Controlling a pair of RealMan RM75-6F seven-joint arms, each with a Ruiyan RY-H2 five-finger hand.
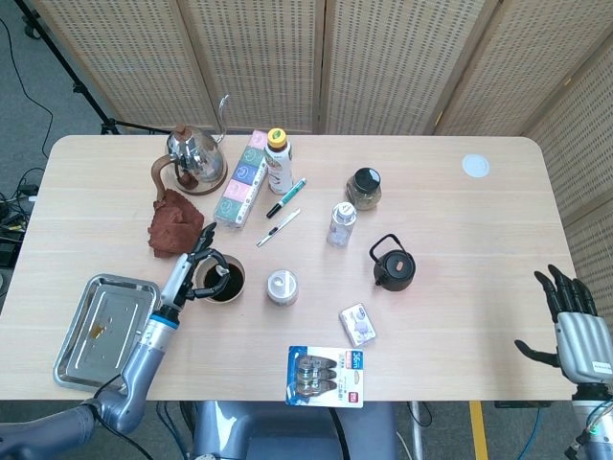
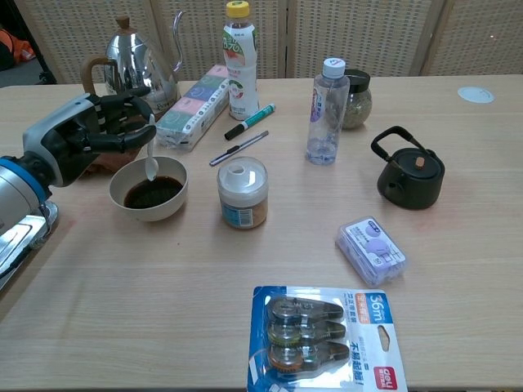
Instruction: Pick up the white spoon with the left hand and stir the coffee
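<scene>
— While your left hand (image 2: 90, 135) hangs over the near-left part of the pale wooden worktop (image 2: 245, 327), what is it holding?

— You have the small white plastic spoon (image 2: 150, 152) pinched in its fingertips (image 2: 131, 140), handle up and bowl end down. In the chest view the spoon's tip sits just above the dark coffee inside the cream round bowl (image 2: 149, 188); whether it touches the liquid, I cannot tell. In the head view your hand (image 1: 196, 266) overlaps the bowl's (image 1: 226, 287) left rim.

— Where does that bowl stand?

— You find it between the crumpled brown cloth (image 2: 98, 163) behind it and the small white-lidded jar (image 2: 243, 193) just to its right. To its left lies the flat steel tray (image 1: 101, 331), at the worktop's near-left edge.

— And your right hand?

— You see it only in the head view, at the near right corner: the right hand (image 1: 578, 326) is over the worktop's right edge, fingers spread apart, holding nothing.

— Anything else near the coffee?

— Behind the cloth stands the shiny steel gooseneck kettle (image 2: 139, 73), with a pastel pack of tissues (image 2: 193, 106) beside it. A black cast-iron teapot (image 2: 411, 173) sits well apart on the right.
</scene>
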